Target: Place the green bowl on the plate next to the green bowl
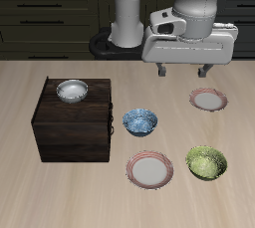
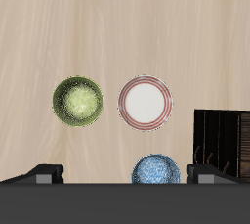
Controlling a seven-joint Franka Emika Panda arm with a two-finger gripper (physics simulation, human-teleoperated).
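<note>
The gripper [image 1: 182, 71] hangs high above the table [image 1: 30, 83] with its two fingers spread apart and nothing between them; in the wrist view only the finger bases show, so how wide the gap is remains a rough guess. It sits toward the back of the table, well apart from the green bowl [image 1: 206, 161], which rests upright near the table's front edge. Just beside that bowl, also near the front edge, lies the plate [image 1: 150, 168] with its pink-striped rim and bare pale centre; the wrist view shows the green bowl [image 2: 78, 102] and the plate [image 2: 145, 103] side by side, close but not touching.

Farther back stand a blue-and-white bowl [image 1: 140, 121], a second plate [image 1: 209, 100], and a dark wooden cabinet [image 1: 75, 132] carrying a white bowl [image 1: 72, 91] on its top.

The green bowl looks rigid, glazed and probably light, so a slick surface is likely. The best hold seems to be the rim, one finger inside the wall and one outside, pinching it from straight above.
</note>
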